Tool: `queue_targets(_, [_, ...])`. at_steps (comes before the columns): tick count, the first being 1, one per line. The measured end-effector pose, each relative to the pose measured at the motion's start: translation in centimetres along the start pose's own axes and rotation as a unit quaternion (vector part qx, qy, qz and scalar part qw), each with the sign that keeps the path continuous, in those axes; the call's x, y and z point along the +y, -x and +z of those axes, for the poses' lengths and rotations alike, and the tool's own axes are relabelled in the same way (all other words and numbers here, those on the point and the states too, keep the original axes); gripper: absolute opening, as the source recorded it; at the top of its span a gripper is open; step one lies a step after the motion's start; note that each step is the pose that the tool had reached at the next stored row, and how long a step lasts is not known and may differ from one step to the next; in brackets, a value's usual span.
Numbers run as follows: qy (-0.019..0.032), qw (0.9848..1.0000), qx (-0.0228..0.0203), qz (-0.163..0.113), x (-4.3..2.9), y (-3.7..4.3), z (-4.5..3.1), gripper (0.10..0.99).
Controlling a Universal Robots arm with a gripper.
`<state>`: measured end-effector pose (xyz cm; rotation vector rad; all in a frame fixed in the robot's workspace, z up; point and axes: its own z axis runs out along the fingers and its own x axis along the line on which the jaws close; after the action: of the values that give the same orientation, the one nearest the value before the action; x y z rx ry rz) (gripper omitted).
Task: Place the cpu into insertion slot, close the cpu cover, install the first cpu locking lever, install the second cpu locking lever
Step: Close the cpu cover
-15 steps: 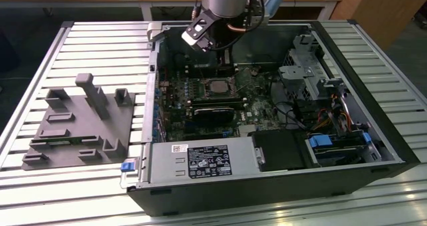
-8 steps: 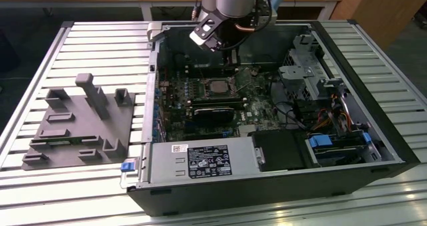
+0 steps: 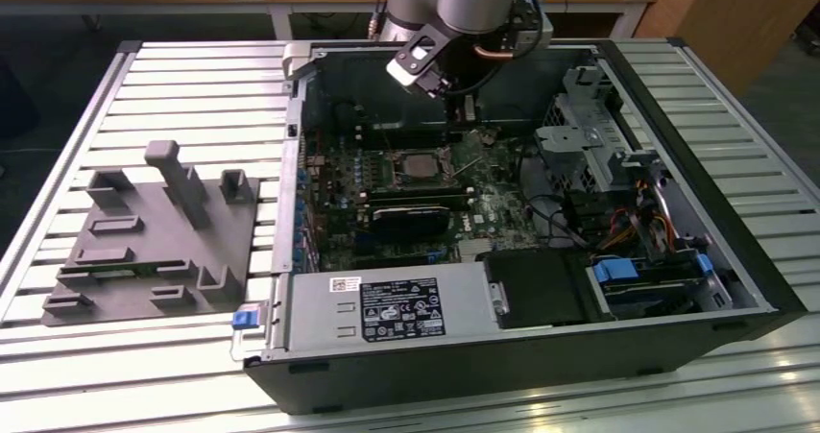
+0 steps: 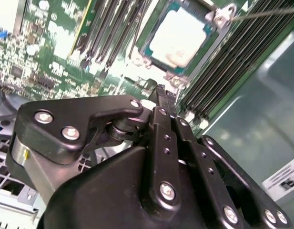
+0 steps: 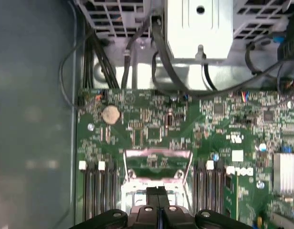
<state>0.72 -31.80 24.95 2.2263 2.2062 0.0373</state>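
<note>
**Shut fingers low over the socket, little room for error**

From where I stand the gripper (image 3: 455, 107) hangs inside the open case (image 3: 717, 260), low over the board (image 3: 384, 212). In both wrist views its two fingers are pressed together with nothing between them, the tips (image 4: 161, 93) just short of the slot (image 4: 146, 47). The cpu (image 4: 182, 38) lies in the slot, silver top up. The cover (image 5: 158, 153) looks tilted up rather than flat, though I cannot be sure.

What worries me is a push that lands off-line. The tips could skid off the thin cover frame onto the board parts beside it. If the cpu sits even a little crooked, pressing the cover down could harm the contacts under it. The thin lever (image 4: 261, 13) is springy and could slip away from a narrow tip.

By my count there is one arm, one gripper with two fingers, one cpu, one slot and one cover. I can make out one lever, two banks of memory slots (image 5: 96, 186) flanking the socket, and one grey fixture (image 3: 154, 231) on the table.
</note>
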Motion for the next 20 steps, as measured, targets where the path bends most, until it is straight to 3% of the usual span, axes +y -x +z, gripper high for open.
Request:
queue_targets(4, [0.0,1.0,0.0,0.0,0.67,0.0,0.0,0.106])
queue_targets(14, [0.0001,1.0,0.0014,0.0,0.77,-0.02,-0.7,0.106])
queue_targets(20, [0.0,1.0,0.0012,0.0,2.23,-0.02,-0.69,0.106])
